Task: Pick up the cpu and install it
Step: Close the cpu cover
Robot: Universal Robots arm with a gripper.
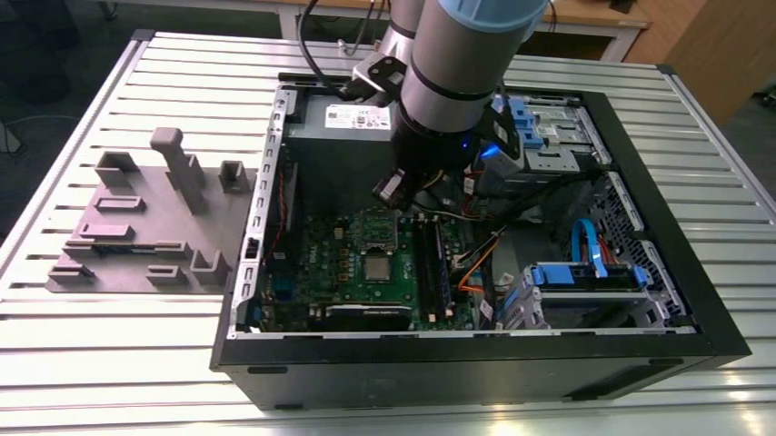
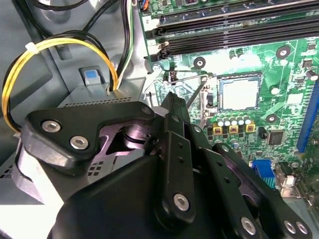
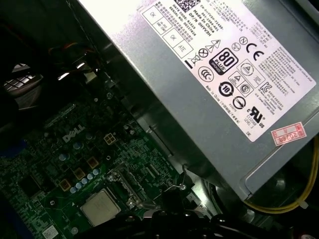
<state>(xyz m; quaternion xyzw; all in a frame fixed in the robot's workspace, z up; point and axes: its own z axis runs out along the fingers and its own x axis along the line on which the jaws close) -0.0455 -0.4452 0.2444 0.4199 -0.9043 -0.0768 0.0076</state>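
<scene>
Lying flat in its socket on the green circuit board point(image 1: 352, 263), the cpu point(image 1: 381, 267) is seen inside the open computer case point(image 1: 679, 300). The gripper point(image 1: 406, 195) is held above the board, apart from the chip; its fingers are closed. A grey tray point(image 1: 134, 227) sits beside the case.

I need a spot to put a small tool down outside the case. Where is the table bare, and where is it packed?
Bare slatted table runs in front of the plastic tray and the computer case, and behind the tray toward the far corner. Inside the case it is crowded: the arm hangs above the green board carrying the cpu, with cables alongside.
</scene>
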